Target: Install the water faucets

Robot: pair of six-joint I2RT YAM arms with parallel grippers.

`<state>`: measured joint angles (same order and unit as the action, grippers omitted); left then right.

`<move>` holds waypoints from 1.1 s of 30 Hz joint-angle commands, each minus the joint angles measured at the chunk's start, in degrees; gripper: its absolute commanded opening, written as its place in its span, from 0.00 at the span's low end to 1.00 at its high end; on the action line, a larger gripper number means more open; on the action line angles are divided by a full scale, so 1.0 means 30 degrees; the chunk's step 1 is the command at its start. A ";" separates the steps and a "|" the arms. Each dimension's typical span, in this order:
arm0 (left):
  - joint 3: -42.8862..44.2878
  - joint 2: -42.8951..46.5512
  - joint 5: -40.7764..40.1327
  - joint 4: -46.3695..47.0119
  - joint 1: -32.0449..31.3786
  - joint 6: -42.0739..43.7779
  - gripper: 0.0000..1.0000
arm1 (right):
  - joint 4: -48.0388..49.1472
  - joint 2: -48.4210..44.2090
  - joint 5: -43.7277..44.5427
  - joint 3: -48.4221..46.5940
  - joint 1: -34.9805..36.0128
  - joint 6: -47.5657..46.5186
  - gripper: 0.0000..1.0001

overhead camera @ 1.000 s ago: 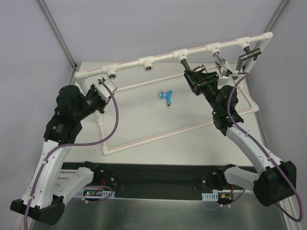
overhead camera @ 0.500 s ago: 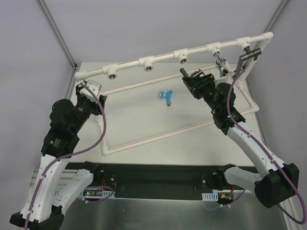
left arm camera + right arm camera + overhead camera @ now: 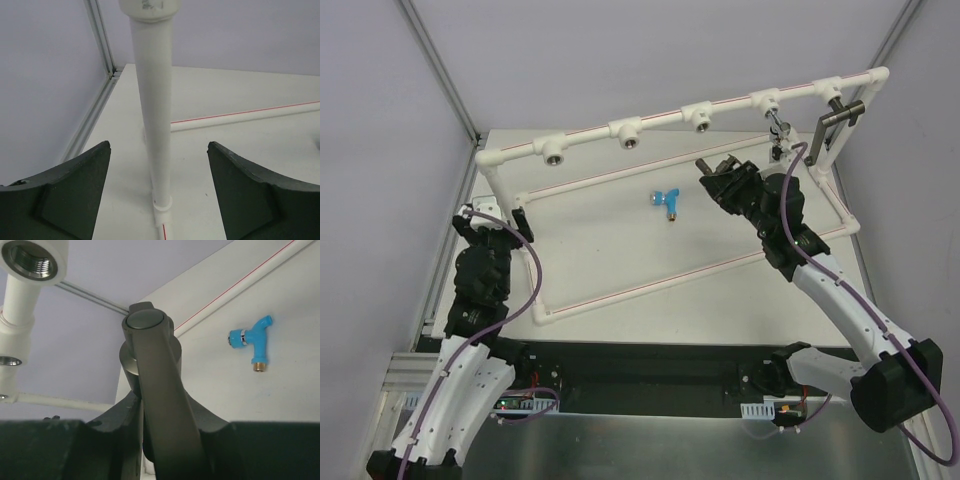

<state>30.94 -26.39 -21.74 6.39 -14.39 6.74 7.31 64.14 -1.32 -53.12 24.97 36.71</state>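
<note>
Faucets: blue one (image 3: 667,201), grey one (image 3: 155,405)

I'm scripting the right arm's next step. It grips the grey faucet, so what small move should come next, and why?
Probably raise the dark grey faucet toward the nearest empty socket and line it up. The right gripper is shut on the faucet, which hangs apart from the top rail, and that socket holds nothing.

This looks like a robotics lab test cell rather than a home. A white counter (image 3: 610,250) is boxed in by plain grey panels (image 3: 370,120) on aluminium rails (image 3: 440,72). A left arm (image 3: 480,285) and a right arm (image 3: 830,290) are bolted at its near edge, trailing purple cables (image 3: 535,280), beside what may be an exposed circuit board (image 3: 520,403).
</note>
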 commanded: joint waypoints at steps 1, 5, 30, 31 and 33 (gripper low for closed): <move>-0.0556 -0.1454 -0.0084 0.4925 0.1220 -0.1982 0.77 | 0.2540 -0.1076 -0.0261 -0.0341 0.0172 -0.2653 0.02; -0.0791 -0.3208 0.0681 0.6977 0.3092 -0.3300 0.77 | 0.4089 -0.2070 -0.1052 0.0479 0.0172 -0.4614 0.02; -0.1290 -0.2921 0.3731 0.7130 0.2924 -0.2747 0.00 | -0.1854 -0.2541 0.1318 -0.3828 0.3248 -2.7986 0.02; -0.1173 -0.2950 0.3672 0.7011 0.2807 -0.2630 0.00 | -0.1329 -0.2600 0.1755 -0.3303 0.3306 -2.8433 0.02; -0.1085 -0.3067 0.3292 0.6806 0.2515 -0.2424 0.00 | -0.0858 -0.2630 0.2547 -0.2919 0.3336 -2.9281 0.02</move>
<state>26.28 -36.23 -11.44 26.52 -5.02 0.60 1.54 56.97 -0.14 -62.57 34.54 -39.22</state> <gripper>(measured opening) 0.242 0.271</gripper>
